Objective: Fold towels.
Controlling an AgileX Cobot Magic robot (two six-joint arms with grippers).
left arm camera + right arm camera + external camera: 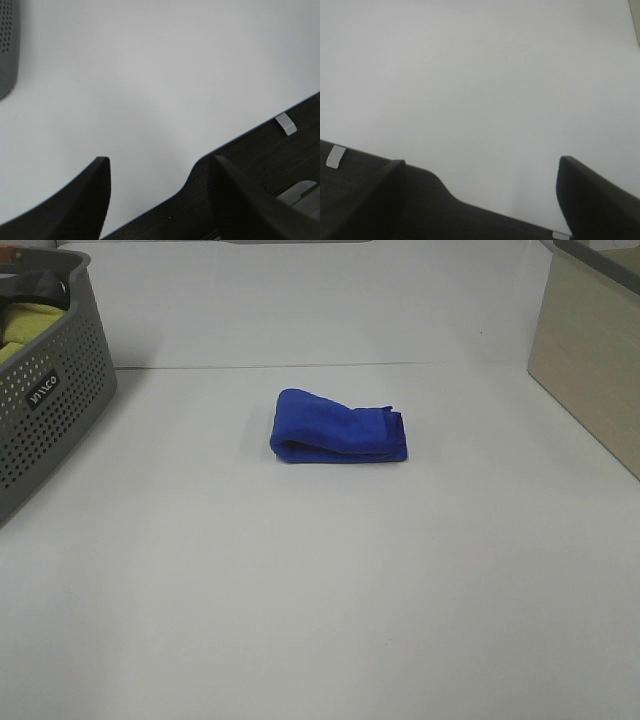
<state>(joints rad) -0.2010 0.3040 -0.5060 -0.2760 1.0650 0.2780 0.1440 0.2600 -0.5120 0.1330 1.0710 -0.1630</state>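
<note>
Fuzzy royal-blue towel, folded, rounded.

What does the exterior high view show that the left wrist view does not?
Only the exterior high view shows the folded blue towel, a yellow-green cloth inside the basket, and a beige box. Only the left wrist view shows the open left claw and a dark mat beside the table. Both show the white table and the grey perforated basket.
</note>
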